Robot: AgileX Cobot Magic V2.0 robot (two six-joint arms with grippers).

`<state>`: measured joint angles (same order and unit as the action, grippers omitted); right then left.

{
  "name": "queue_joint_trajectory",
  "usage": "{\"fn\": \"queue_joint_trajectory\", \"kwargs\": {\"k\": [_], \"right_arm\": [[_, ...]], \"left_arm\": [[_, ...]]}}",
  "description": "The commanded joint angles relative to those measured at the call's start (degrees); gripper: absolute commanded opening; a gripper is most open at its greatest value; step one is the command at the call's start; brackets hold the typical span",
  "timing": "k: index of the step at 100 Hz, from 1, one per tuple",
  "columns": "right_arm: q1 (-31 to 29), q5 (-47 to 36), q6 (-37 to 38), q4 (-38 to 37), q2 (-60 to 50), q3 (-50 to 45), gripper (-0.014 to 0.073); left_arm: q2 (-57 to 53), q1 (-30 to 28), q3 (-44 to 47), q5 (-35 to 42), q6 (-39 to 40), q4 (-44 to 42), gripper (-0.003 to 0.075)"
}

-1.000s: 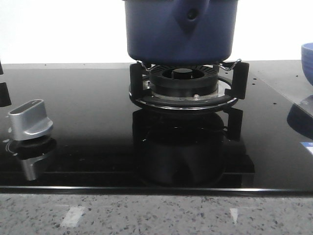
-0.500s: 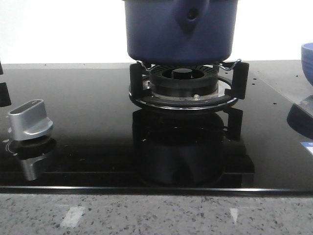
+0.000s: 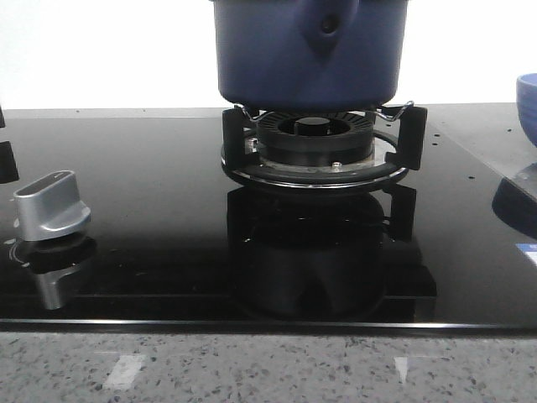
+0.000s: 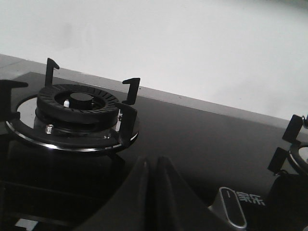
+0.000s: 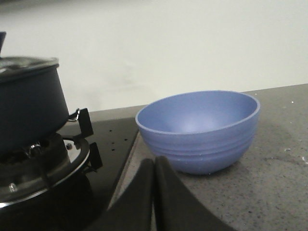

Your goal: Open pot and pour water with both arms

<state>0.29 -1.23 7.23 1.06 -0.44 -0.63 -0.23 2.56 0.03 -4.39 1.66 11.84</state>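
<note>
The dark blue pot (image 3: 309, 52) stands on the gas burner (image 3: 317, 144) at the middle back, its handle bracket with a rivet facing the camera. In the right wrist view the pot (image 5: 26, 101) carries a lid with a shiny rim. My right gripper (image 5: 154, 162) is shut and empty, low over the counter between the pot and a light blue bowl (image 5: 198, 129). My left gripper (image 4: 152, 162) is shut and empty, above the black glass hob near a second, bare burner (image 4: 77, 113). Neither gripper shows in the front view.
A silver stove knob (image 3: 52, 206) sits at the front left of the glass hob (image 3: 151, 218); it also shows in the left wrist view (image 4: 230, 210). The bowl's edge (image 3: 528, 101) shows at the far right. A speckled grey counter edge (image 3: 268, 369) runs along the front.
</note>
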Motion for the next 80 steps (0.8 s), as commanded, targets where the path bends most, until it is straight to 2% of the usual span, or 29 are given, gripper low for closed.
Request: {"fn": "queue_joint_trajectory", "kwargs": {"k": [1,10,23,31,51,59,80], "right_arm": [[-0.2,-5.6,0.3,4.6,-1.2,-1.5,-0.0046],[-0.2,-5.9,0.3,10.3,-1.2,-1.5,-0.0046],[-0.2,-6.1,0.3,19.6,-1.2,-1.3,-0.0046],[-0.2,-5.1,0.3,24.6,-1.2,0.1,-0.0046],[-0.2,6.4,-1.2,23.0,0.5,9.6,-0.0046],[-0.2,12.8,-2.3,21.0,3.8,15.7,-0.0046],[-0.2,31.3,-3.0,11.5,20.1,32.8,-0.0046]], "left_arm": [[-1.5,-0.1,1.9,5.2,0.4,4.5,-0.0020],[-1.5,-0.1,1.9,6.0,0.4,11.7,-0.0020],[-1.5,-0.1,1.5,7.9,0.4,27.5,-0.0020],[-1.5,-0.1,0.4,6.9,0.4,29.5,-0.0020],[0.7,-0.1,-7.7,1.0,-0.9,29.3,-0.0020],[4.3,-0.1,-13.6,-2.1,-5.5,29.3,-0.0020],[20.5,-0.1,-31.5,-18.3,-22.7,30.7,-0.0020]]}}
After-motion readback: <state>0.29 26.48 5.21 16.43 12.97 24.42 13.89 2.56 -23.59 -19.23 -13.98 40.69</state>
